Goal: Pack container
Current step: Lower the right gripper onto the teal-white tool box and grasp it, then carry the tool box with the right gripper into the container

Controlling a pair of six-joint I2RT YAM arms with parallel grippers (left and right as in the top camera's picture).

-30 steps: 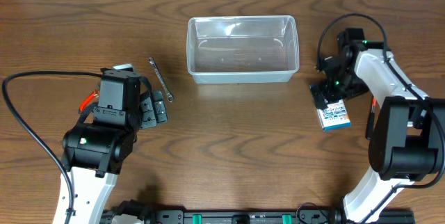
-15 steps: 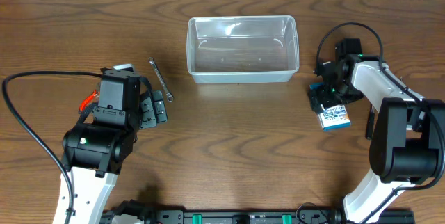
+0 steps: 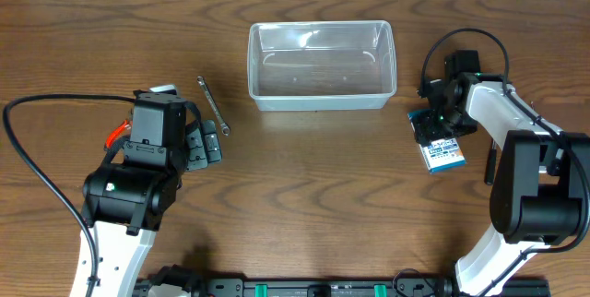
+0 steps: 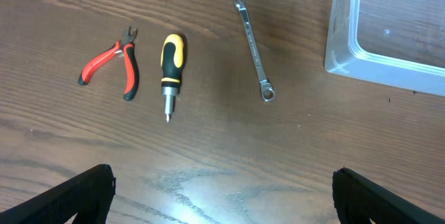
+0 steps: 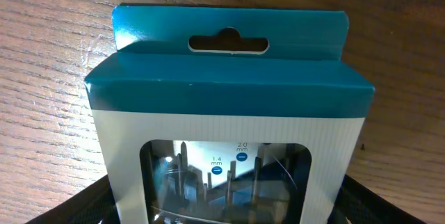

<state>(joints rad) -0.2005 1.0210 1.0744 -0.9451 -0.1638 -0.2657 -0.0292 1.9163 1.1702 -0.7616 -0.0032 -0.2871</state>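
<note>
Nothing has gone into the bin yet, so by my reckoning the packing has barely begun. On the left, the left fingers (image 4: 80,195) stand wide apart with nothing between them, hanging above bare tabletop (image 3: 304,196). Ahead of them, well out of reach, three tools lie in a loose row: red-handled pliers (image 4: 111,64) out beyond the left-hand finger, a black and yellow screwdriver (image 4: 171,67) just beside the pliers, its tip pointing back toward the fingers, and a slim wrench (image 4: 254,48) further along toward the right-hand finger. None of the three is touched. Beyond that right-hand finger sits the container (image 3: 321,101), clear and with nothing in it, lying between the two arms and up-table of both. Over on the right, the right fingers (image 5: 62,210) are down at a blue and white carton (image 5: 229,113) of small drivers that lies flat on the wood; they flank its upper part, one on each side, but I cannot tell whether they press on it or only stand close. From those fingers the container is off to the left and a little further up the tabletop. So all the items are left to move, the carton likely first.
</note>
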